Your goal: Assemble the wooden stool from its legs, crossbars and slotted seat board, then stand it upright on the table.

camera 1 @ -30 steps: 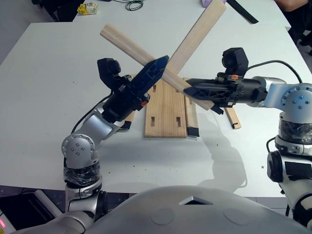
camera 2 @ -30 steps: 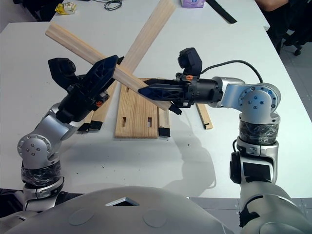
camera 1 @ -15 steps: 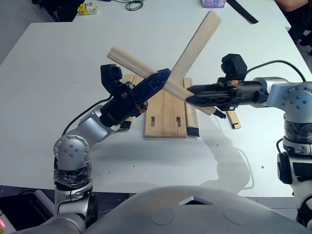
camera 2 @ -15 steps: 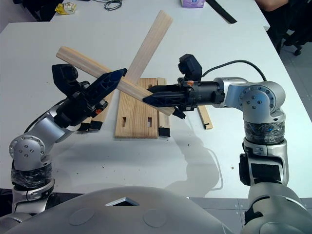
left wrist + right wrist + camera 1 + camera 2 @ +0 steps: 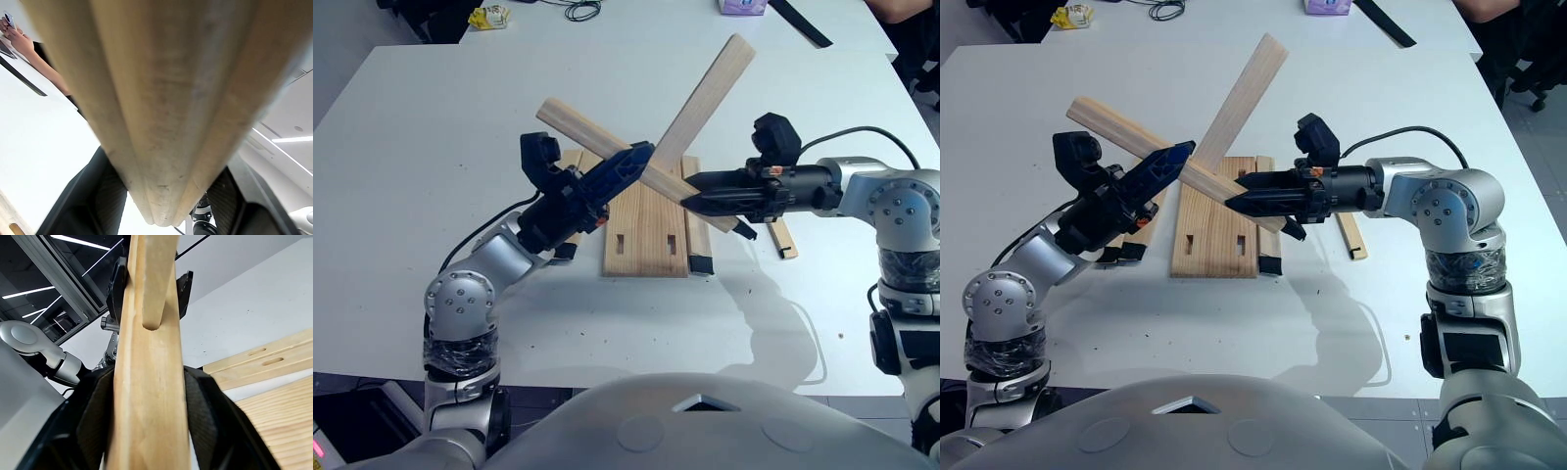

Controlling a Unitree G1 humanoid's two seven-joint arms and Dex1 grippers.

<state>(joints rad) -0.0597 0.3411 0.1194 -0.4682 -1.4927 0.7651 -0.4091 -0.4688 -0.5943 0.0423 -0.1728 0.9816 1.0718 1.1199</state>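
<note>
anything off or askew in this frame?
Nothing broken or spilled. Both grippers hold the same leg, the other piece joined to it in a T above the seat board; they seem mated at a notch, probably deliberate.

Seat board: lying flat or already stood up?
Lying flat: the seat board rests on the table, slots facing up. The left hand and right hand hold the same bar above it.

Cross leg, in left gripper [image 5: 639,154]: blurred, one end cut off, part hidden in the grip. Same leg [image 5: 573,119]: stretch inside right gripper [image 5: 691,193] hidden. Crossbar [image 5: 784,238] beneath it half covered.
</note>
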